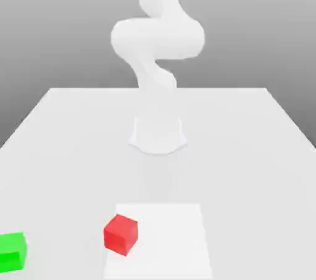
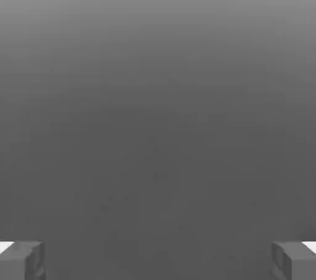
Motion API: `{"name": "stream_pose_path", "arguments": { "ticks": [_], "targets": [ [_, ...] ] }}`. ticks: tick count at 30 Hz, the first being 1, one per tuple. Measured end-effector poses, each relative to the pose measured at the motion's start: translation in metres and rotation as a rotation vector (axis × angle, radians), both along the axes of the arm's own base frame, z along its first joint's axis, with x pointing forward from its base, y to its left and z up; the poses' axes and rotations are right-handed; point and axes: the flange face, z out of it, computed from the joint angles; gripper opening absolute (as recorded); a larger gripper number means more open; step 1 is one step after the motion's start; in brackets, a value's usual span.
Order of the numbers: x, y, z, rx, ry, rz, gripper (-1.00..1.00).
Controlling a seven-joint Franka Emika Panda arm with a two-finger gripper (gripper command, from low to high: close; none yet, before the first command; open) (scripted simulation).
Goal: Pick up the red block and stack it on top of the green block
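Exterior view: red block (image 1: 121,235) at bottom centre-left, green block (image 1: 12,252) at bottom left, unstacked.
Gripper (image 2: 158,263) spread wide and empty; grasping, lifting and stacking all remain.

exterior: bright, arm nearly washed out | red block (image 1: 121,234): sides unevenly lit | hand: dim grey gradient

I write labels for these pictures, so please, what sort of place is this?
Probably a simulated robot test area: a white robot arm mounted on a plain pale table, with a red block and a green block.
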Motion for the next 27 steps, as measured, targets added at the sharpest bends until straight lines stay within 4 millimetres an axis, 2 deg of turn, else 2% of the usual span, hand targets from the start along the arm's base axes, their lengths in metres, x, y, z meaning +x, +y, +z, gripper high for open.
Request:
{"name": "stream_pose_path", "arguments": {
  "ticks": [5,8,11,16,21,27],
  "targets": [
    [0.054,-0.017,-0.103,0.035,0.165,-0.089,0.00],
    [0.072,-0.028,-0.166,0.057,0.261,-0.142,0.00],
    [0.081,-0.039,-0.230,0.080,0.355,-0.196,0.00],
    [0.076,-0.056,-0.336,0.119,0.513,-0.287,0.00],
    [0.046,-0.069,-0.435,0.161,0.670,-0.385,0.00],
    [0.039,-0.068,-0.510,0.169,0.703,-0.400,0.00]
  ]
}}
